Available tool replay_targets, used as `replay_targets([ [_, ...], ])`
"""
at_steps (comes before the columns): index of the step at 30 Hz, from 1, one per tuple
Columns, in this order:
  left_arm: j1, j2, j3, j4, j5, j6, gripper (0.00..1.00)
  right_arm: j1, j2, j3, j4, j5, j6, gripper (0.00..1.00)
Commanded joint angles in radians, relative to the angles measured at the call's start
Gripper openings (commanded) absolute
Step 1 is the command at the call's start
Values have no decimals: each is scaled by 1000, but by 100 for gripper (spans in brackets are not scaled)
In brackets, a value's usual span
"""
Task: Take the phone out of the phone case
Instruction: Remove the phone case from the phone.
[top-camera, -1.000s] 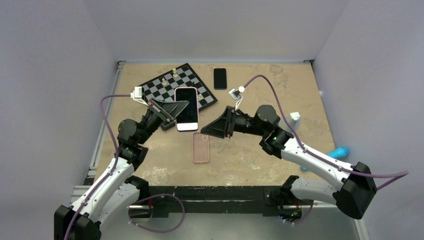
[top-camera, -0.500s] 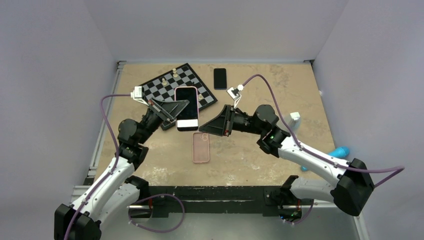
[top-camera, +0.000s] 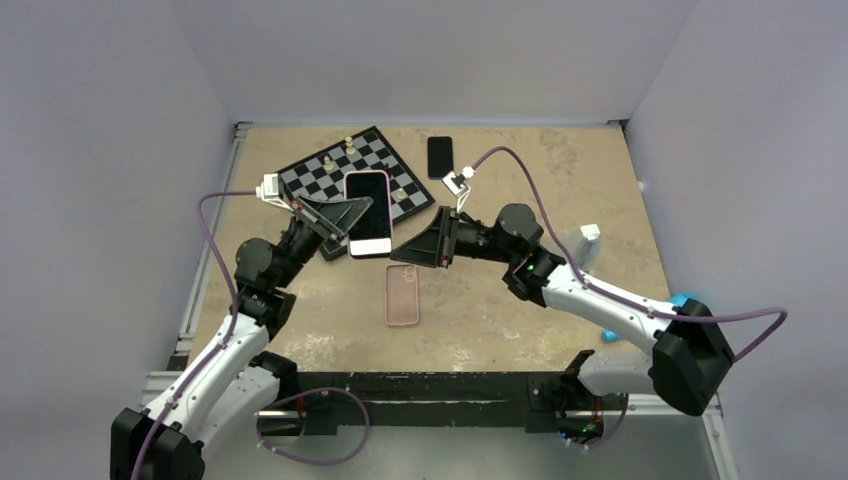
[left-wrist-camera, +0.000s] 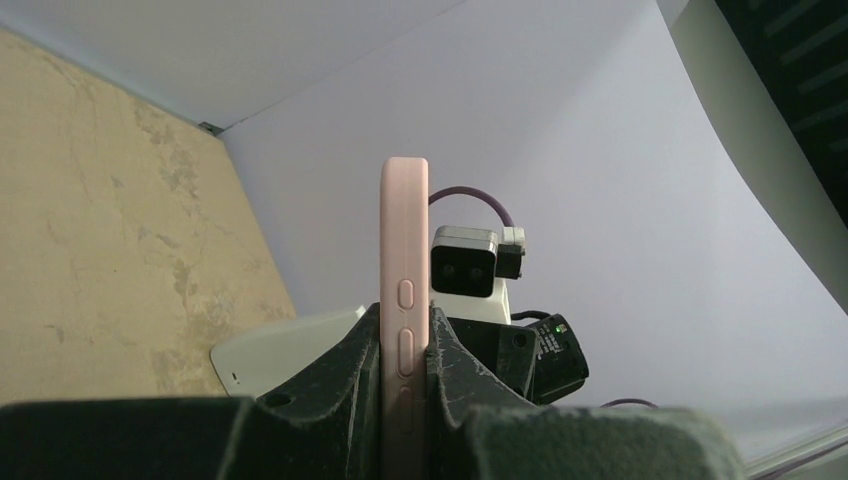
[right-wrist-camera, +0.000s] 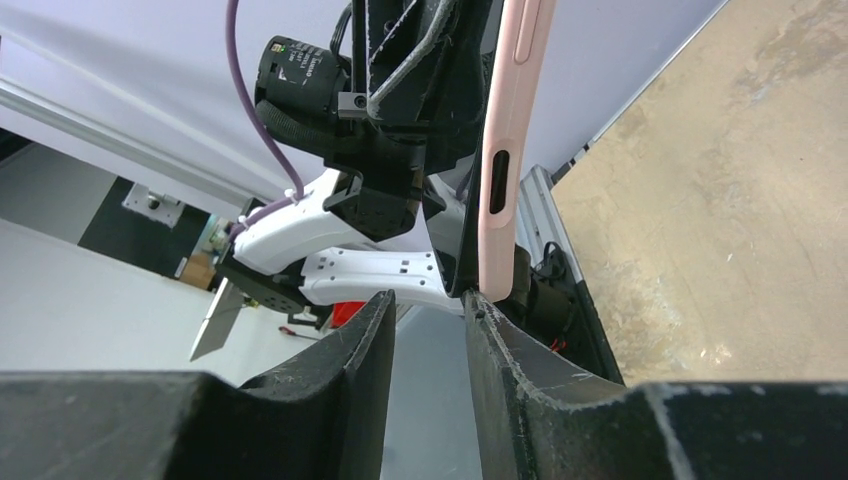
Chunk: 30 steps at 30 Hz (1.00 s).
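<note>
Nearest the bases, a second pink case (top-camera: 402, 295) is lying flat on the table (top-camera: 520, 180), open side up w/ its camera cutout at the far end, sitting betw. the two arms. Just beyond it, the left gripper (top-camera: 350, 215) is holding the phone (top-camera: 369, 205) up off the table, screen facing the overhead cam. On the left wrist cam its fingers (left-wrist-camera: 350, 385) are squeezing both faces of the phone case (left-wrist-camera: 404, 230), pink edge and side buttons showing, phone inside it. The right gripper (top-camera: 400, 252) is hanging just beside the phone's near right corner, jaws parted. On its own cam the case's lower edge is sitting right at one fingertip (right-wrist-camera: 485, 310); contact, can't tell. Farther back, a chessboard (top-camera: 330, 165) is lying under the raised phone, a few pieces (top-camera: 348, 143) on it. A black phone (top-camera: 440, 156) is lying flat near the far edge, well apart.
</note>
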<state>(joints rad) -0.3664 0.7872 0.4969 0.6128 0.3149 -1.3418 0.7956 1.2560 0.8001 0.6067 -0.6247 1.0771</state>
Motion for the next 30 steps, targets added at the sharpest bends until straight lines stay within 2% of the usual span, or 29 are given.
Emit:
replay_targets([
  [1,-17,-6,4,186,48,-108,0,8,52,71,-67,52,-44,38],
  [7,-19,6,-31,284,63,-199,0,8,94,94,-123,97,-58,40],
  [14,-21,20,-16,262,132,-196,0,9,152,166,-119,62,-75,40],
  [19,-26,45,3,232,253,-163,0,9,207,233,-52,7,-48,35],
  [20,-26,50,-1,233,280,-155,0,9,218,241,-31,0,-37,33],
  [24,-26,44,-36,230,336,-111,0,7,240,243,34,-37,-3,3],
  [26,-23,31,-43,197,362,-69,0,7,225,226,59,-47,1,0],
  [27,-20,17,-42,169,368,-34,3,6,211,218,57,-51,-1,0],
  [28,-20,0,-42,126,370,5,13,4,196,209,50,-55,-8,0],
  [29,-20,-28,-44,81,368,42,32,1,180,201,39,-59,-15,0],
  [30,-20,-53,-48,44,365,85,43,-3,164,193,30,-65,-18,0],
])
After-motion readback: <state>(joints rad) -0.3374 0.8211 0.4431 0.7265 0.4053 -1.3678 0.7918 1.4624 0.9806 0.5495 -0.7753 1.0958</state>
